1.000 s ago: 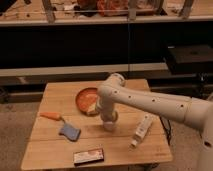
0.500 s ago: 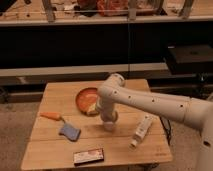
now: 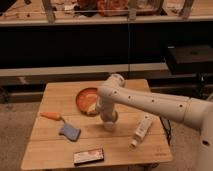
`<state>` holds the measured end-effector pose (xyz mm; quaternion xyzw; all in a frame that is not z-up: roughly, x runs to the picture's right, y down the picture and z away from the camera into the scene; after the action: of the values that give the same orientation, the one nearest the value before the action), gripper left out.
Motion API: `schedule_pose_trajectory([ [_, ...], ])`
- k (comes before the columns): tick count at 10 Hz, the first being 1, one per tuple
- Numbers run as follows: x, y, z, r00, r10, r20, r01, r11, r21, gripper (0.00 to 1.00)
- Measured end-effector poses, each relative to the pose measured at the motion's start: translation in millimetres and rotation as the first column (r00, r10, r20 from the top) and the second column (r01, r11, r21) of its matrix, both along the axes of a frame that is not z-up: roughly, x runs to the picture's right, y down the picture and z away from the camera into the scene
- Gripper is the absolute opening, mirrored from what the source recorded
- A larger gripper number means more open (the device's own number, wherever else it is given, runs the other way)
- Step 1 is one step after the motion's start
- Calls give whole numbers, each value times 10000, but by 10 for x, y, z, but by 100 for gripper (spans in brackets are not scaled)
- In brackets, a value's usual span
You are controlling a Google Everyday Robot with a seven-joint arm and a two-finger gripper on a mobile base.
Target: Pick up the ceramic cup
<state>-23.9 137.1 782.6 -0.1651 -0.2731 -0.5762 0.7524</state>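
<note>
The wooden table (image 3: 55, 145) carries everything, and the white arm (image 3: 150, 102) reaches across it from the right. Nothing has visibly shifted over the last second: arm and objects sit as they did. The orange bowl (image 3: 86, 98) lies behind the wrist. The gripper (image 3: 108, 119) points down over the ceramic cup (image 3: 109, 125), just in front of the bowl. The wrist hides the cup's top, so whether it is held cannot be told.
</note>
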Motion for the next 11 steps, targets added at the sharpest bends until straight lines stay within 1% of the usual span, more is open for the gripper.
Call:
schedule_pose_trajectory([
  [11,-11,-24,64,10000,-5,33,5,10000,97,80],
])
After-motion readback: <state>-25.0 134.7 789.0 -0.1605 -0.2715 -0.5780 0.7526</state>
